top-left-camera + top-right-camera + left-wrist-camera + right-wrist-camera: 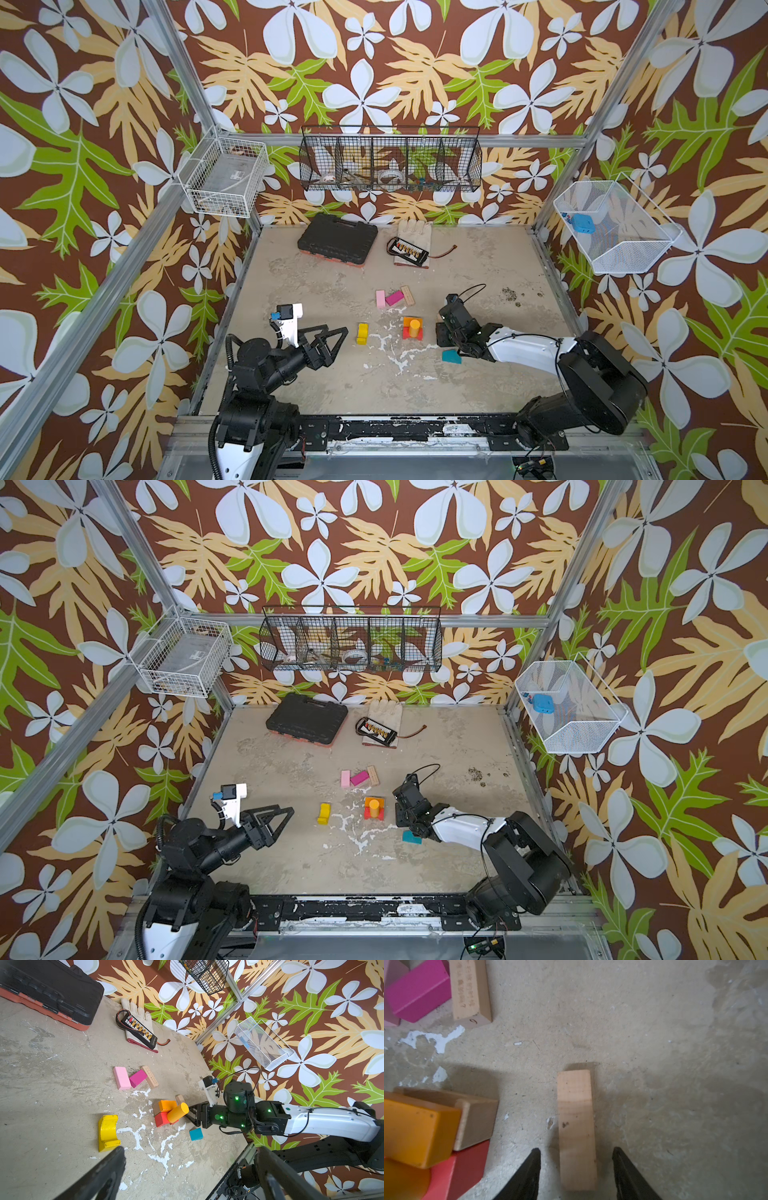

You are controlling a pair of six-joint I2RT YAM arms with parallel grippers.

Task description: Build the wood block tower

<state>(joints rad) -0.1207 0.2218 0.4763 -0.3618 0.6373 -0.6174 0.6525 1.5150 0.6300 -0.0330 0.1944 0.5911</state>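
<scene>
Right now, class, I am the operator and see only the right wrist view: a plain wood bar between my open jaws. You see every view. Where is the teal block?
Observer: In both top views the teal block lies on the table, right of the red and orange stack, close by the right arm.
Operator: And the yellow arch?
Observer: The yellow arch lies flat, left of the stack and apart from it.
Operator: Is the left gripper busy?
Observer: No. The left gripper is open, holds nothing, and sits left of the arch.
</scene>
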